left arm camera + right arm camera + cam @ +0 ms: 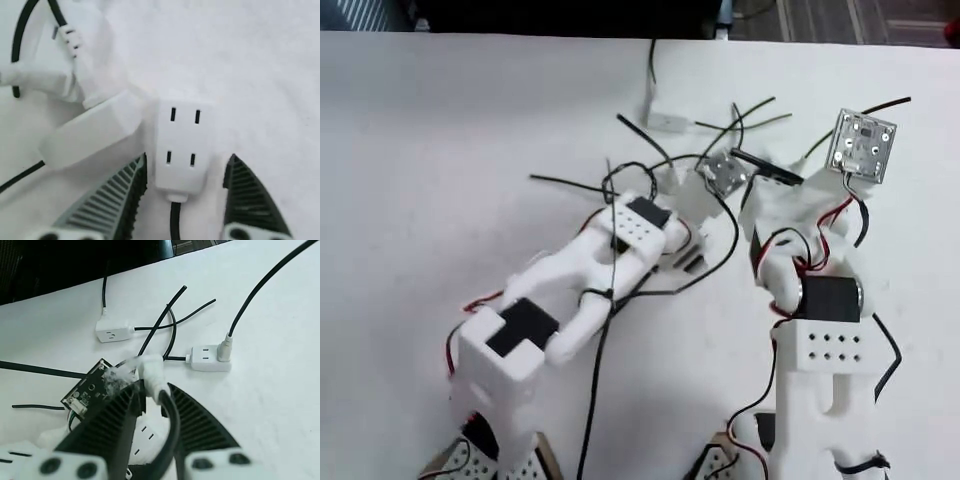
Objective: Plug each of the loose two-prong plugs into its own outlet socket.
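spreads the fingers [120, 205] of the left gripper [187, 161] to either side of the double outlet [181, 145], just clear of its walls, cord end toward the wrist. looks placed so as to clamp and steady the block against the push of a plug. leaves both pairs of slots bare and facing up.

pinches a white two-prong plug [150, 371] in the right gripper [155, 390], fingers pressed onto its body, with the black cord [169, 440] trailing back between them, presumably so the prongs lead. hangs over an outlet with open slots, likely that same one; cannot tell whether prongs and slots line up.

farther out, toward the middle of the far edge of the worktop [440, 120], finds a second outlet [205, 359] with a plug already seated in its end, and well apart from it a third outlet [112, 331]. probably calls next for closing the left fingers, then a short straight push; risks skidding the block otherwise.
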Motion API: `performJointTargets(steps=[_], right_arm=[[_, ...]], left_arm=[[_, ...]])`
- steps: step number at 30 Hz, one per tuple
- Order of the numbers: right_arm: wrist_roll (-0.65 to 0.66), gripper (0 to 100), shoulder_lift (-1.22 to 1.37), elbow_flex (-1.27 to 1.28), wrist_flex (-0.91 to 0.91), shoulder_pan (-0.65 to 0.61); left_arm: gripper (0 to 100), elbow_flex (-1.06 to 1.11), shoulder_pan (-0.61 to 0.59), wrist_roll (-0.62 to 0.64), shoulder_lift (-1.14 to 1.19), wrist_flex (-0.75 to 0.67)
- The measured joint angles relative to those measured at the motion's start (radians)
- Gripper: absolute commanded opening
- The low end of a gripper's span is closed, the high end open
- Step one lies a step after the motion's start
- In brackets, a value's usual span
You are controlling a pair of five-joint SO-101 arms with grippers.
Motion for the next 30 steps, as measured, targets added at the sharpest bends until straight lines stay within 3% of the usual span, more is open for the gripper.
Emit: performJointTargets(steps=[5,16,26,30], right_arm=[[0.0,1.7,0.0,0.0,0.0,0.0],[0.0,1.7,0.0,0.002,0.0,0.0],[0.009,1.7,0.0,0.005,0.0,0.0],[0.018,1.7,0.0,0.005,0.0,0.0]], left_arm=[[14,-0.02,0.031,-0.092,0.008,0.063],[14,-0.054,0.049,-0.109,0.006,0.269],[14,-0.057,-0.106,-0.109,-0.003,0.368],[14,0.034,-0.152,-0.124,-0.078,0.376]])
